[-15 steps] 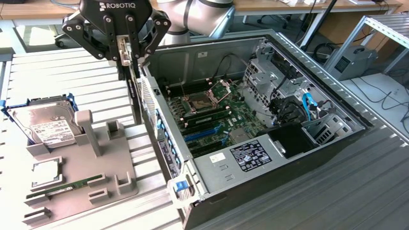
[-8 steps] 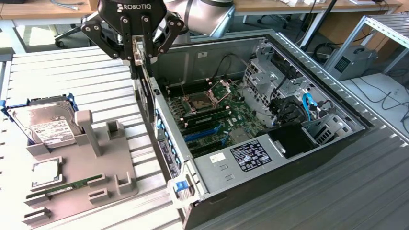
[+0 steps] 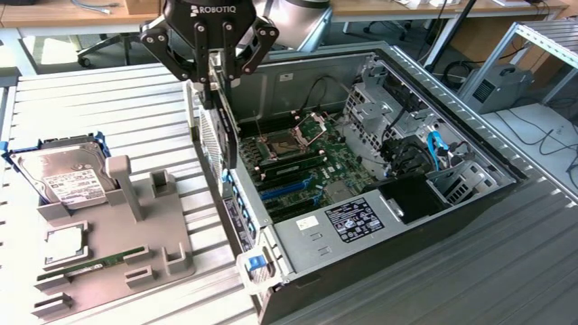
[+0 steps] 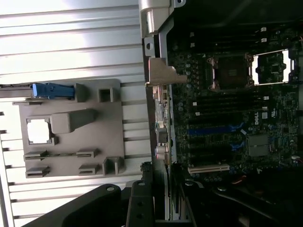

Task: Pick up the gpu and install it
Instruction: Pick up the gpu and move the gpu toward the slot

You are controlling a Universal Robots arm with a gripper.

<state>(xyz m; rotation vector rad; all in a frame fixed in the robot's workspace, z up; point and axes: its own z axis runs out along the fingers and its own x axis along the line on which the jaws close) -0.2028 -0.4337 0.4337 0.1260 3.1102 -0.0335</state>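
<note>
Green circuit board with a black cooler and a silver metal end bracket: this thin flat card, the gpu (image 3: 218, 125), hangs upright and edge-on from the black Robotiq gripper (image 3: 218, 73), whose fingers are closed narrowly on the card's upper edge. The card is off the table, above the rear wall of the open black and grey tower computer case (image 3: 388, 271), which lies on its side with its green motherboard (image 3: 334, 166) facing up. Picking up looks done; the step in hand appears to be bringing the card to its place. By my judgement, installing calls for lining the card's lower edge with one of the blue expansion slots (image 3: 284, 191), and its bracket with the rear openings, before a straight press down. The case sits on a pale ribbed metal tabletop (image 3: 91, 101). Towards the exterior view's left, a grey moulded parts holder (image 3: 118, 223) carries a silver hard drive with a white label (image 3: 65, 177) and a narrow green memory stick (image 3: 97, 263). Behind stand wooden desks (image 3: 63, 13) and an office chair (image 3: 113, 42)
</note>
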